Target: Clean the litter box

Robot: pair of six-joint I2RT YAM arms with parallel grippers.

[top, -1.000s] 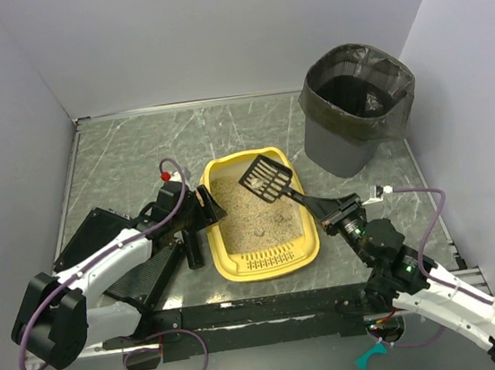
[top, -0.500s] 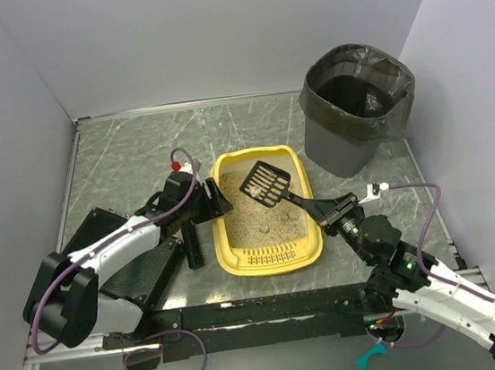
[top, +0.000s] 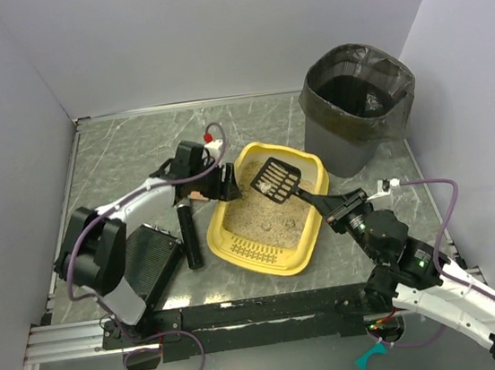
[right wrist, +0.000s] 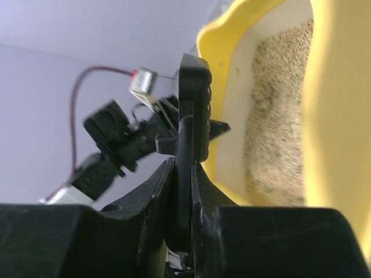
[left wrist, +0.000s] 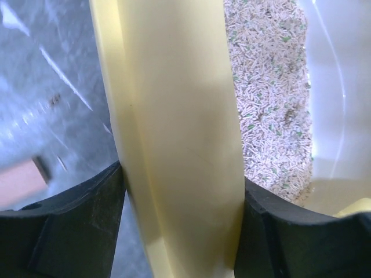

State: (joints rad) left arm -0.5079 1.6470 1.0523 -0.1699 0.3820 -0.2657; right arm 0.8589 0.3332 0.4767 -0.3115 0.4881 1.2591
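Pale lavender walls close in a grey marbled tabletop (top: 117, 156) on three sides. Near the left near corner lies a black ribbed pad (top: 151, 258), and just beside it, toward the middle, a slim black stick-like tool (top: 188, 237) lies flat, pointing from the near edge to the far edge.

Above that tool the left arm reaches across to the litter box (top: 217, 232), which sits about midway across the table, turned askew to the table's edges. Its slotted grille (top: 258, 253) points to the near edge and its far end swings toward the right side. The left gripper (top: 226, 188) pinches the box's left rim. In the wrist view the yellow lip runs straight up between the two black fingers (left wrist: 64, 231), which press on it from both sides. Beige litter (left wrist: 266, 98) lies just inside that wall. I cannot tell whether that side is raised off the table.

Over the far part of the box hangs a black slotted scoop (top: 274, 178), its handle running down to the right. The right gripper (top: 336, 206) is clamped on that handle, just off the box's right rim, fingers (right wrist: 104, 237) tight against it.

At the far right corner stands a dark grey round bin (top: 350, 141) with a bag liner, right next to the box.
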